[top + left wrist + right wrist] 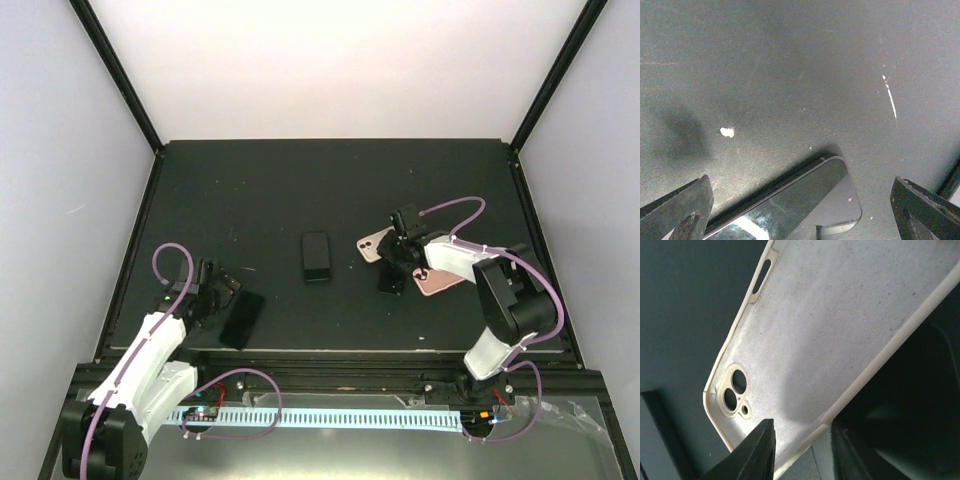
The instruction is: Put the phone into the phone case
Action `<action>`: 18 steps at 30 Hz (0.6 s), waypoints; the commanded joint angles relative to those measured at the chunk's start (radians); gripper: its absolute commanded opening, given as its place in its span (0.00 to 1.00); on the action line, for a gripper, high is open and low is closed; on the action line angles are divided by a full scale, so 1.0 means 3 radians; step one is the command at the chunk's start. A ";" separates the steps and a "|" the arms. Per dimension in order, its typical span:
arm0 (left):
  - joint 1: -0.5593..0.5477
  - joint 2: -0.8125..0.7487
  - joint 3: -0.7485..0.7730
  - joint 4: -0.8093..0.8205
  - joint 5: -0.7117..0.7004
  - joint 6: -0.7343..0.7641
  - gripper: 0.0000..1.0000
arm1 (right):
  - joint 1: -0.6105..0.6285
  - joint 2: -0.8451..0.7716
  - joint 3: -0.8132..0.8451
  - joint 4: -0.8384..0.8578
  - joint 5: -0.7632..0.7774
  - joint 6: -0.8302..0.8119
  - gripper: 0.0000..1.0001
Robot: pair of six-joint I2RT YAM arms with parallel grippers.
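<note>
So here's where we're at. The phone (242,318) lies flat at about 8 o'clock on the counter (300,180), right by the near-left edge. The phone case (372,245) sits well apart from it, over at 3 o'clock. Nothing's in the case: it's open side up, pale lining showing, camera cutout (735,392) bare.

The left gripper (800,200) hangs over the phone's corner with its jaws spread as wide as they go, one finger on each side and touching nothing. We reckon that's a line-up for grabbing the phone across its width.

The right gripper (802,427) has its jaws narrowed around the case's long side wall, one finger inside on the lining and one outside. A bit of lining shows between the inner finger and the wall, so we wouldn't call it a proper pinch yet. Our guess is it's there to pin the case down so it won't skate around when the phone gets pushed in.

There's also a small dark block (317,256) near the middle of the counter. We can't tell what it is.
</note>
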 commanded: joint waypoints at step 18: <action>-0.0289 0.0095 0.0265 0.0384 -0.0058 0.0887 0.91 | -0.0028 -0.0265 -0.0087 0.0074 0.0010 -0.0707 0.01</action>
